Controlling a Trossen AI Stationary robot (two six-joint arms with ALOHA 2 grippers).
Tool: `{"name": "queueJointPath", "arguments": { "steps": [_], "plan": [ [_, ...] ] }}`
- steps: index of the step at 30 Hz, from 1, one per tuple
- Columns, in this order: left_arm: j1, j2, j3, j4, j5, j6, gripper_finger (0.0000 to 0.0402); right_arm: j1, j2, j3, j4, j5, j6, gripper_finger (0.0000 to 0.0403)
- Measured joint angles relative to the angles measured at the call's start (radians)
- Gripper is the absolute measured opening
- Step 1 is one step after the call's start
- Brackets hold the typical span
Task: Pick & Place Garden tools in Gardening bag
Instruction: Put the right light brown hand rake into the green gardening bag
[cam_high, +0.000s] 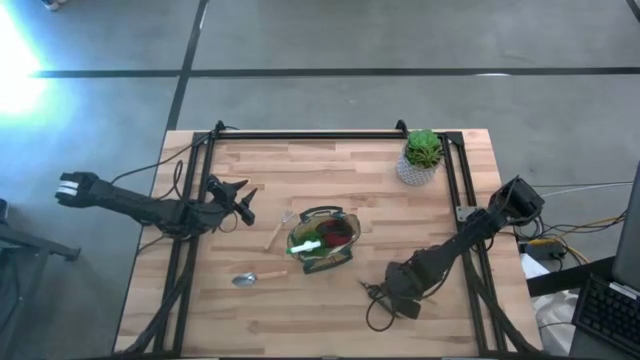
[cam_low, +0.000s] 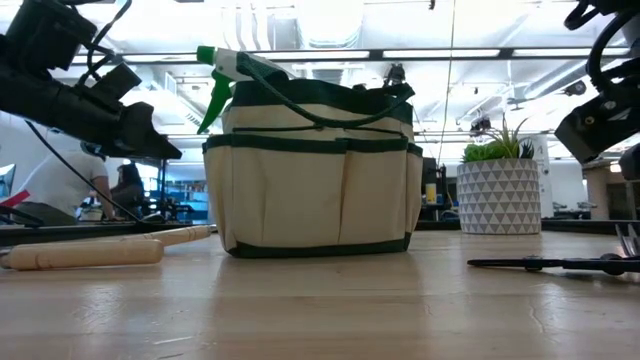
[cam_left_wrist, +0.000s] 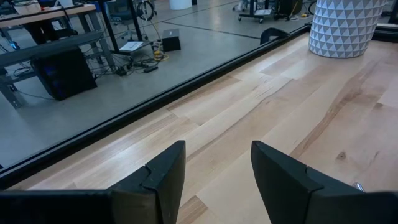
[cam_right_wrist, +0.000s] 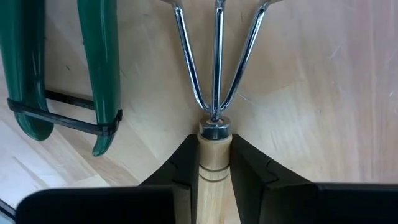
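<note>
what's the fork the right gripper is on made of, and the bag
The fork in the right gripper looks like bright polished metal for its three tines and collar, which shine, on a pale wooden handle with visible grain. The gardening bag looks like tan woven fabric with dark green trim: stitched pockets, soft folds.

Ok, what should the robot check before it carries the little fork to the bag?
1. Right end effector closed on the wooden-handled three-prong metal fork: ok.
2. Fork lifted off the wooden table: cannot tell.
3. Green-handled shears apart from the fork: ok.
4. Olive-tan fabric bag with dark green rim standing upright: ok.
5. Left end effector open, off to the bag's left, out of the way: ok.
6. Room left in the bag beside the green spray bottle: cannot tell.
</note>
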Motion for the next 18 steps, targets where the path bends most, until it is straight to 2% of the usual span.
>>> {"name": "queueJointPath", "arguments": {
  "steps": [6,10,16,18],
  "plan": [
    [0.000,0.000,0.000,0.000,0.000,0.000,0.0186,-0.002,-0.025,-0.001,-0.003,-0.035,0.000,0.0051],
    [0.000,0.000,0.000,0.000,0.000,0.000,0.0186,-0.013,-0.089,0.002,-0.016,-0.029,0.017,0.0051],
    [0.000,0.000,0.000,0.000,0.000,0.000,0.0186,-0.018,-0.213,-0.002,-0.038,0.129,0.071,0.0051],
    [0.000,0.000,0.000,0.000,0.000,0.000,0.0186,-0.019,-0.257,-0.002,-0.044,0.212,0.088,0.0051]
  ]
}}
